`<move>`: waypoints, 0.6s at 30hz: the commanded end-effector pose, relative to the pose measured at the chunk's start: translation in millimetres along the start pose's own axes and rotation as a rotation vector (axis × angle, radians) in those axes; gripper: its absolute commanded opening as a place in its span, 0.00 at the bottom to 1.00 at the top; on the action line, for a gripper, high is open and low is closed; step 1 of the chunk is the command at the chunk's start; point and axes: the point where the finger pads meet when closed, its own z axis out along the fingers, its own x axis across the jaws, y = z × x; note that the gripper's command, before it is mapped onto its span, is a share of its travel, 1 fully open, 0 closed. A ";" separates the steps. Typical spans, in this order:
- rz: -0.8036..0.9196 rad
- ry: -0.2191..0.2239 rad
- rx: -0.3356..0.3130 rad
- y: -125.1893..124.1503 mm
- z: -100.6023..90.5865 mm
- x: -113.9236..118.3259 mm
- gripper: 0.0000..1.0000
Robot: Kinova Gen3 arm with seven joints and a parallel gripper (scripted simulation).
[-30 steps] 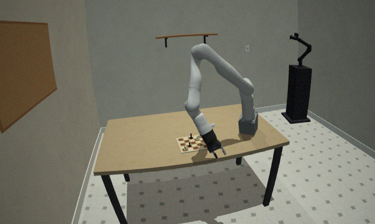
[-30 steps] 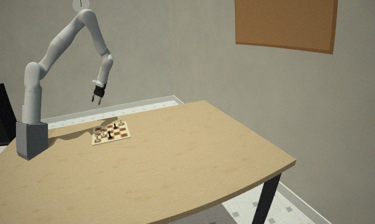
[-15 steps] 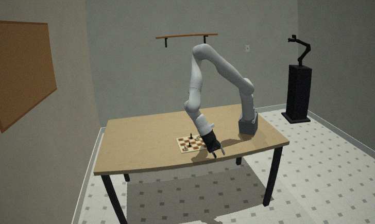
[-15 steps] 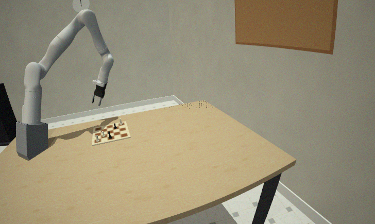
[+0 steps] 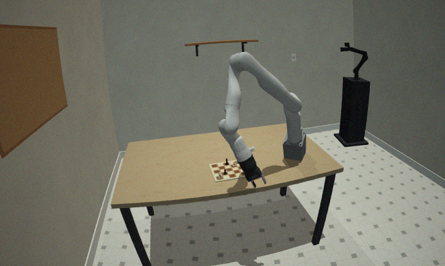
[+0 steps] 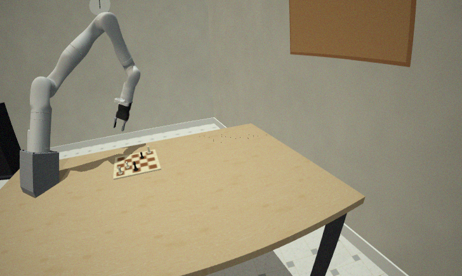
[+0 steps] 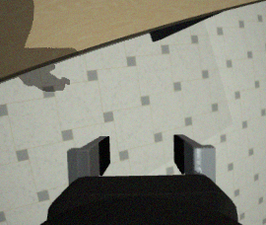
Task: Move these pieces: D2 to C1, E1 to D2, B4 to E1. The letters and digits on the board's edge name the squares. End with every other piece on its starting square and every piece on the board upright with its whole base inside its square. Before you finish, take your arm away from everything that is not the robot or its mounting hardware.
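The checkered board (image 5: 230, 178) (image 6: 147, 171) lies on the table, with upright pieces on it. In the exterior view, two white pieces (image 6: 120, 170) (image 6: 127, 165) stand at the left, a tall black piece (image 6: 135, 167) (image 5: 226, 162) beside them, a smaller black piece (image 6: 141, 155) (image 5: 225, 172) farther back, and another white piece (image 6: 148, 150) (image 5: 219, 175) at the far corner. The edge letters and digits are too small to read. My gripper (image 5: 259, 184) (image 6: 118, 128) (image 7: 141, 149) is open and empty, tilted, high above the table's edge beside the board. The arm hides the board's right part in the top view.
The wooden table (image 5: 164, 170) (image 6: 221, 191) ends close to the gripper; the wrist view shows mostly floor (image 7: 131, 104) beyond the table edge. The arm's grey base (image 5: 294, 150) (image 6: 40, 172) stands on the table. The arm's shadow falls across part of the board.
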 end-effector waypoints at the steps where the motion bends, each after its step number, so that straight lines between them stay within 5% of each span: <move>1: -0.012 -0.008 0.010 3.3 0.2 1.3 1.00; 18: -0.023 -0.037 0.074 -3.0 1.7 -3.5 1.00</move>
